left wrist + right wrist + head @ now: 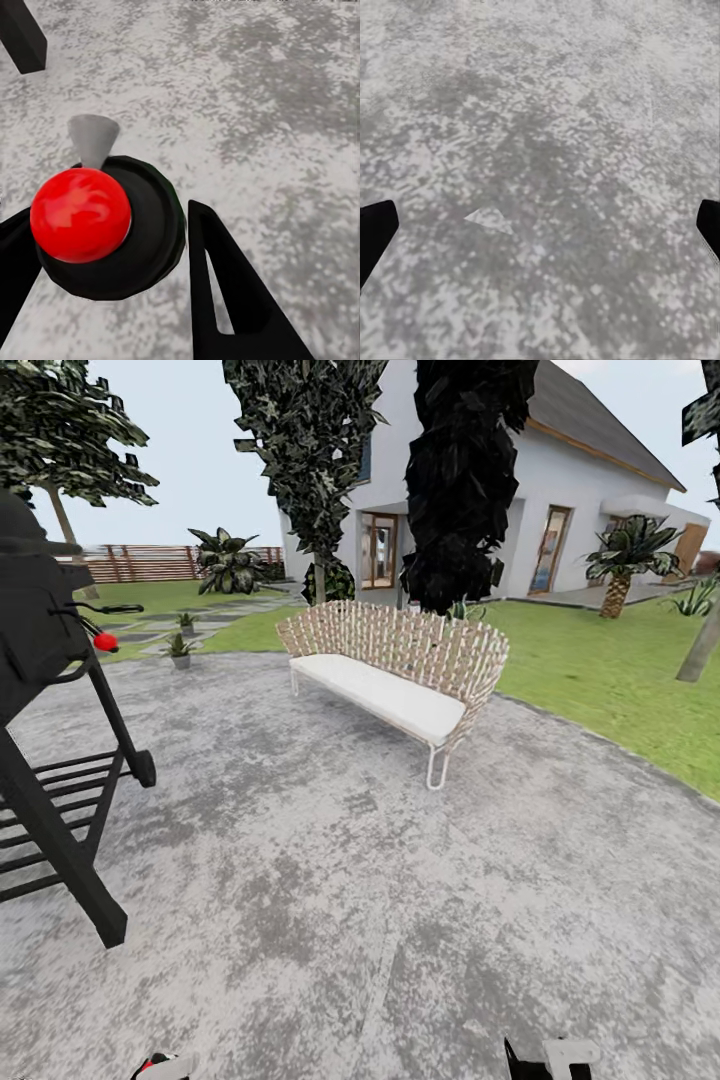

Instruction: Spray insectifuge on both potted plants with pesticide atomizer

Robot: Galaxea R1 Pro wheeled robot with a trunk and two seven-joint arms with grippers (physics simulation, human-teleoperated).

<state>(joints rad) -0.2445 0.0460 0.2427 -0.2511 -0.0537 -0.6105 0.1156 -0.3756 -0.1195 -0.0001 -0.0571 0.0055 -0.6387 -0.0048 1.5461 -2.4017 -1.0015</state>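
Paving [330, 880] is taking most of the head view: a round grey patch, mottled, lying bare from the bottom edge up to the bench. Its curved rim is meeting the lawn [610, 680] on the right and far side, and the grass is running on to the white house [560, 500] and the brown slatted fence [140, 563] at the far left.

A black grill [50, 690] is standing at the left edge of the patch, its legs spreading onto the paving and its frame cut by the picture's border. A woven bench [400, 660] with a white seat is sitting on the far part of the patch, near the rim, with bare paving all around it. 2 dark trees [310, 460] are rising behind the bench.

Between the grill and the bench, just past the far-left rim, 2 potted plants are standing near grey stepping stones: the nearer one [180, 650] and, a little beyond it, the second [186, 623]. They are small in the picture and well apart from the robot.

In the left wrist view the left gripper [112, 277] is clasping the pesticide atomizer [112, 225], seen from above as a dark round body with a red part and a pale grey cone, above the paving. In the right wrist view the right gripper [540, 232] is hanging over bare paving with its dark fingertips [375, 232] spread far apart and nothing between them.
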